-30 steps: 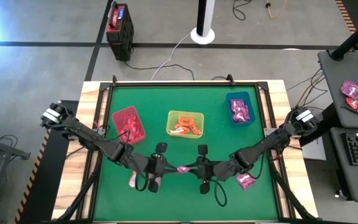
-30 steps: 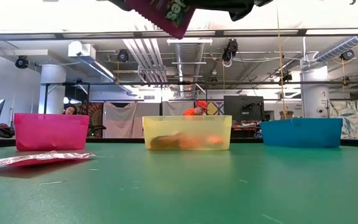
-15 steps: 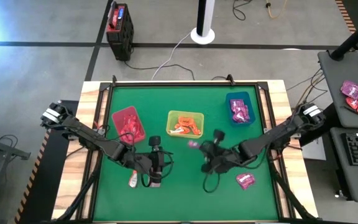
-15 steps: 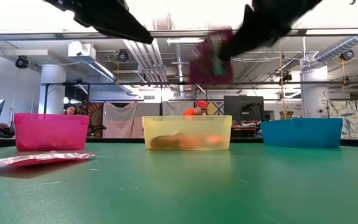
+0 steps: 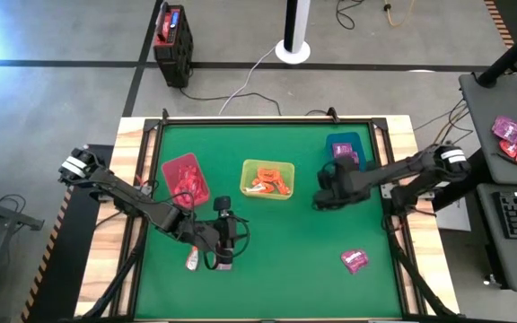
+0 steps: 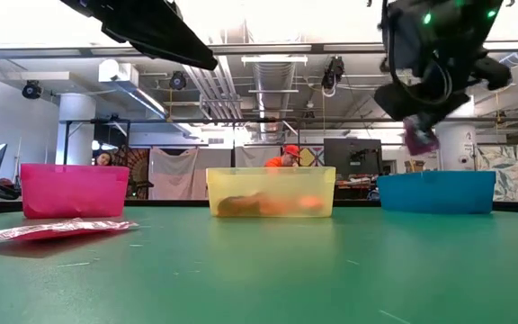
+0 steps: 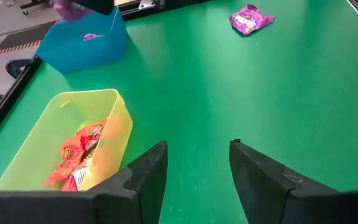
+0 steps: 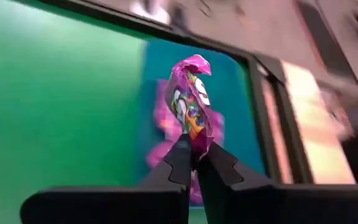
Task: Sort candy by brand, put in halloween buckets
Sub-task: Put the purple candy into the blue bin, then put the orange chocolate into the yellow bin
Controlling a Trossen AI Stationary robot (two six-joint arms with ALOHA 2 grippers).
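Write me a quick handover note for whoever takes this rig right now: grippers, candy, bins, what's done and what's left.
Right gripper: shut on a magenta packet, held over the blue bin.
Left gripper: open, empty, high over the mat near the table's middle.
Done: red bin, yellow bin and blue bin each hold candy.
Left: drop the held packet in the blue bin; then a pink packet front right and a reddish packet front left are loose on the mat.

Magenta packet (image 8: 190, 112) pinched upright above teal bin (image 8: 241, 106); another packet (image 5: 354, 260) on mat.
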